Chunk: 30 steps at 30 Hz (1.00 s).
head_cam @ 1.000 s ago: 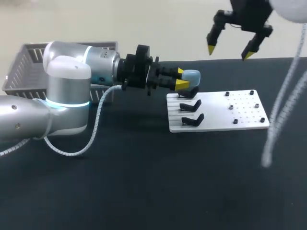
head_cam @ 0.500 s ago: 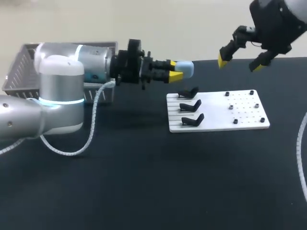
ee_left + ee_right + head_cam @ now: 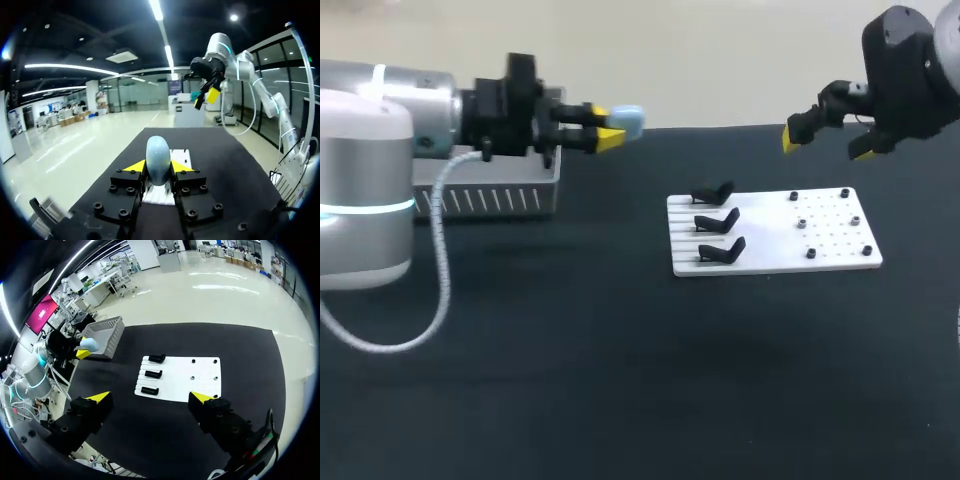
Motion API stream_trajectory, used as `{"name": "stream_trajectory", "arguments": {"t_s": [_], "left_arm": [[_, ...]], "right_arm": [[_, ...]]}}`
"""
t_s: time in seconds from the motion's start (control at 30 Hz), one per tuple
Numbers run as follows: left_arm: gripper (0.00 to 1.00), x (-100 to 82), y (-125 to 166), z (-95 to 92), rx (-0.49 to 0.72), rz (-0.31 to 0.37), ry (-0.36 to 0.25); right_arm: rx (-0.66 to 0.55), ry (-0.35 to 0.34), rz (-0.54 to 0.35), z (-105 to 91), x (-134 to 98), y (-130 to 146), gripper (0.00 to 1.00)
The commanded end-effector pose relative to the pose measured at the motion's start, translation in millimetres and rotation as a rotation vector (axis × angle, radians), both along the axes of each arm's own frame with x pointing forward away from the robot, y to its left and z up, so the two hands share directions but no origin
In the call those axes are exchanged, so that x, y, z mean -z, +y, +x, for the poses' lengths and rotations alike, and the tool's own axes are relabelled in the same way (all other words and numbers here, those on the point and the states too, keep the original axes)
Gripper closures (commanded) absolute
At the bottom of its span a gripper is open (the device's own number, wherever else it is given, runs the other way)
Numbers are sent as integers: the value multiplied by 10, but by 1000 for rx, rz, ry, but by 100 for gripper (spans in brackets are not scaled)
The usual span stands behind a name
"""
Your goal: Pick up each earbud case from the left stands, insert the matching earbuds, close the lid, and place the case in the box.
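Leftmost, a grey basket [image 3: 490, 190] sits on the table. Just right of it, in the air, the left gripper [image 3: 610, 133] pinches a smooth, pale-blue, egg-shaped case [image 3: 628, 122] between its yellow tips. Farther right lies a white board [image 3: 770, 235] with three black stands [image 3: 718, 220]. The right gripper [image 3: 827, 146] hangs above it, fingers spread.

Tabletop [image 3: 620, 380] is plain matte black. Sitting flat on it, right of centre from the head view, is a white rectangular board [image 3: 770, 238]. Its right half has six little dark knobs [image 3: 793, 196] in two columns, with a grid of tiny holes [image 3: 832, 238] between them.
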<state>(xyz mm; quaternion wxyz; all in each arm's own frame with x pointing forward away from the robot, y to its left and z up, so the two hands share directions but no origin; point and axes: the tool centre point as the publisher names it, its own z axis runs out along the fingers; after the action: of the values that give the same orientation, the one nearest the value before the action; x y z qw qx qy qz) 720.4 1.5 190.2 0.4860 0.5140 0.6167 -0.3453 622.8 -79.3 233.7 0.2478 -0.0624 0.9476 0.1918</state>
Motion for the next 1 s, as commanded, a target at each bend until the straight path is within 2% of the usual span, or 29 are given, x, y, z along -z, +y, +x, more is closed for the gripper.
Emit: {"name": "stream_trajectory", "arguments": {"t_s": [0.03, 0.13, 0.17, 0.2, 0.23, 0.3, 0.37, 0.4, 0.43, 0.5, 0.7, 0.73, 0.77, 0.9, 1.0], "left_arm": [[100, -44, 562, -116, -374, 117, -66], [100, 58, 827, 97, -426, 175, -41], [100, 94, 909, 170, -422, 138, -33], [100, 113, 974, 250, -405, 141, -36], [100, 131, 1052, 321, -444, 200, -32], [100, 200, 1220, 469, -462, 207, -18], [100, 271, 1413, 613, -509, 334, 6], [100, 332, 1520, 699, -517, 354, 27], [100, 392, 1627, 759, -532, 319, 53], [100, 453, 1823, 883, -534, 370, 72], [100, 620, 2181, 1134, -489, 355, 130], [52, 626, 2209, 1155, -480, 353, 139], [0, 626, 2228, 1169, -468, 348, 150], [0, 567, 2183, 1169, -361, 299, 97], [0, 567, 2183, 1169, -361, 299, 97]], "right_arm": [[45, -114, 24, -27, 18, -2, 0], [45, -114, 24, -27, 18, -2, 0], [45, -114, 24, -27, 18, -2, 0], [45, -114, 24, -27, 18, -2, 0], [45, -114, 24, -27, 18, -2, 0], [45, -114, 24, -27, 18, -2, 0], [45, -114, 24, -27, 18, -2, 0], [45, -114, 24, -27, 18, -2, 0], [45, -114, 24, -27, 18, -2, 0], [45, -114, 24, -27, 18, -2, 0], [45, -114, 24, -27, 18, -2, 0], [45, -114, 24, -27, 18, -2, 0], [45, -114, 24, -27, 18, -2, 0], [45, -114, 24, -27, 18, -2, 0], [45, -114, 24, -27, 18, -2, 0]]}}
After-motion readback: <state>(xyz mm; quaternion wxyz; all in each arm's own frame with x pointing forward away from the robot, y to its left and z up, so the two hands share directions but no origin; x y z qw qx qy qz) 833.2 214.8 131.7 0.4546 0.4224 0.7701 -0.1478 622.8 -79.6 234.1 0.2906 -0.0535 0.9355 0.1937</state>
